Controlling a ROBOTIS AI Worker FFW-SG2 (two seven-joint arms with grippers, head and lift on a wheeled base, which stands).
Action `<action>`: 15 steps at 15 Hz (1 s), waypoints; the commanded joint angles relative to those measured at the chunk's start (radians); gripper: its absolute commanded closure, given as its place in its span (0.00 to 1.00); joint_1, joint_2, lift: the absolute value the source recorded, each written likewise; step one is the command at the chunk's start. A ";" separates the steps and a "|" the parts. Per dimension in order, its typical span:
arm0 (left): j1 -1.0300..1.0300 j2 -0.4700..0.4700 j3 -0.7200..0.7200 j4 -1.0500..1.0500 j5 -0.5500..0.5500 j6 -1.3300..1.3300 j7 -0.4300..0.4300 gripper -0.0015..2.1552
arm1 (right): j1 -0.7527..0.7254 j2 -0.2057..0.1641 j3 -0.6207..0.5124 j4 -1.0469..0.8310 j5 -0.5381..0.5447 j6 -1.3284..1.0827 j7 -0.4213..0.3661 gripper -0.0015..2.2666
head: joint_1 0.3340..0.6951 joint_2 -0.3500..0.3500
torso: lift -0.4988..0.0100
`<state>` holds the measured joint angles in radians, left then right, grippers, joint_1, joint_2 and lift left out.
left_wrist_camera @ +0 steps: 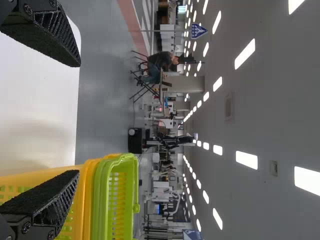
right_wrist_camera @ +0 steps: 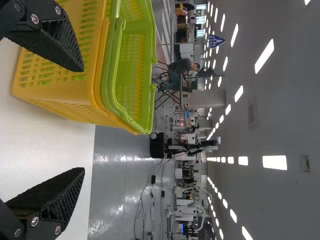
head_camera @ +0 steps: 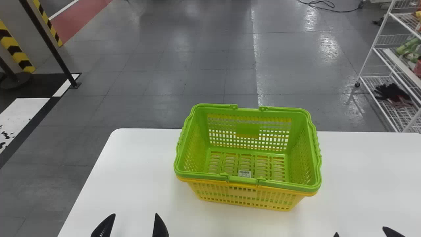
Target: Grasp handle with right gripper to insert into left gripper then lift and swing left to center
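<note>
Wide apart stand the two flat black fingers of the left gripper (head_camera: 134, 216), low at the near left over the table, with nothing held between them. At the near right, the right gripper (head_camera: 360, 231) has its flat black fingers spread wide as well, and it too holds nothing. Both are apart from the baskets, which sit farther off and between the two.

A bright green plastic basket (head_camera: 299, 154), rectangular with slotted walls, is nested upright inside a yellow plastic basket of like shape (head_camera: 243, 197). The pair rests on a smooth white table with rounded corners (head_camera: 131, 164), close to its far edge and turned slightly askew. The slim green handle (head_camera: 243, 180) on the near side lies folded down along the rim. A small white label (head_camera: 244, 173) shows low inside the green basket, toward the near side.

Beyond the table spreads a grey tiled floor (head_camera: 184, 72). At the far right stands a white wire rack (head_camera: 375, 54), with dark gloves (head_camera: 391, 92) on its lowest shelf. A slender black post (head_camera: 49, 42) rises from the floor at the far left.
</note>
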<state>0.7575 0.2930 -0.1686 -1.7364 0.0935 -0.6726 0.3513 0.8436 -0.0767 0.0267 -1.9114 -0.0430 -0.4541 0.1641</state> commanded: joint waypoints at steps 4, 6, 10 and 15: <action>0.000 -0.002 -0.002 0.001 -0.005 -0.006 0.000 0.02 | 0.000 0.000 0.001 0.005 0.000 -0.001 0.002 0.04 | 1.00 0.70 | 0.80; -0.001 -0.002 -0.003 0.001 -0.006 -0.009 0.002 0.02 | 0.000 0.000 0.001 0.006 0.000 -0.001 0.000 0.04 | 1.00 0.70 | 0.80; -0.003 0.000 0.015 -0.040 -0.006 -0.006 0.000 0.03 | 0.000 0.000 0.001 0.006 0.002 0.009 0.002 0.04 | 1.00 0.69 | 0.80; -0.026 0.002 0.103 -0.209 -0.015 0.221 -0.037 0.04 | -0.006 -0.009 0.001 0.000 0.006 0.036 0.012 0.04 | 1.00 0.72 | 0.80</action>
<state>0.7434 0.2942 -0.0926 -1.8946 0.0787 -0.5330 0.3238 0.8406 -0.0821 0.0276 -1.9086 -0.0372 -0.4280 0.1732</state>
